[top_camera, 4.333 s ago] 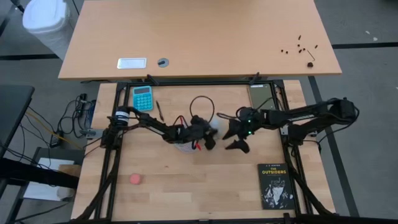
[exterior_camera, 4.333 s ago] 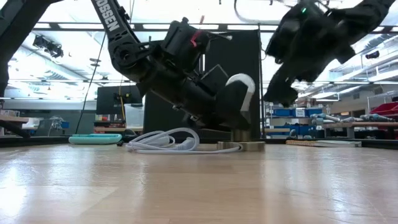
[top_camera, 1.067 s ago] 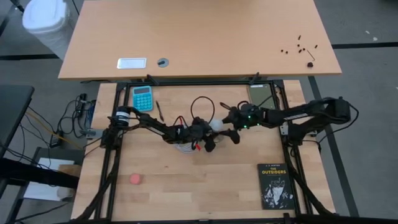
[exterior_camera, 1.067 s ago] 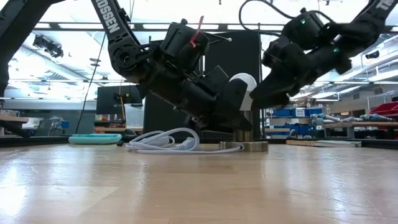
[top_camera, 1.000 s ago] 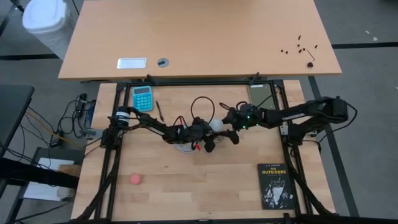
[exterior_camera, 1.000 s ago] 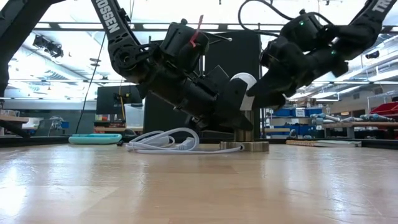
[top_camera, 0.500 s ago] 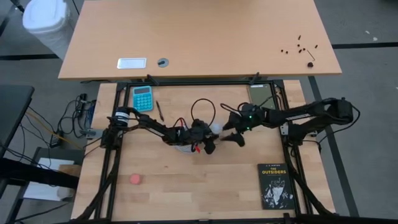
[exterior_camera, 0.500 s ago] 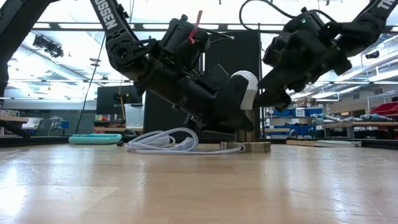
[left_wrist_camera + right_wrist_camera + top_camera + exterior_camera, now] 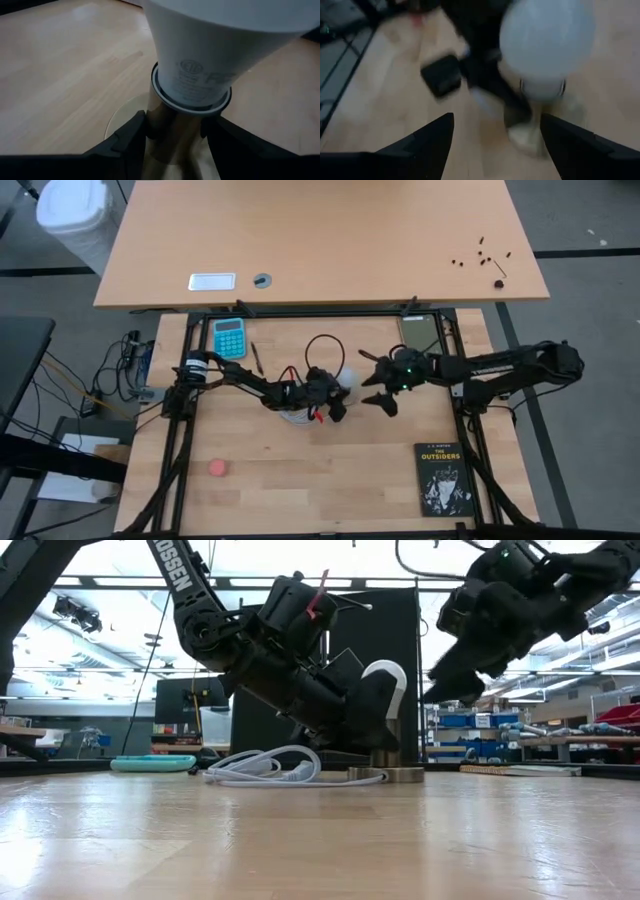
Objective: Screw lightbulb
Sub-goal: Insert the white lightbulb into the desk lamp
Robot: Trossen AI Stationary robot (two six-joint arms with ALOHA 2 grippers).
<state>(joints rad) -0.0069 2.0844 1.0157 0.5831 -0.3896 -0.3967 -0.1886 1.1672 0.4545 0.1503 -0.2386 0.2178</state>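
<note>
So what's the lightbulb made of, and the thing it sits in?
The lightbulb looks like matte white plastic or frosted glass, with faint printing near its neck. The socket seems to be brass-coloured metal, since it shines. The table is pale wood with visible grain.

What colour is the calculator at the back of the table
Teal, or turquoise blue: the calculator shows best in the high view.

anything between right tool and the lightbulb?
No. In the right wrist view, only bare air separates the open right tool from the lightbulb; the high view agrees.

Teal calculator (image 9: 229,337) near the table's far left edge; black book (image 9: 443,479) at near right corner; pink ball (image 9: 218,468) near left.
</note>
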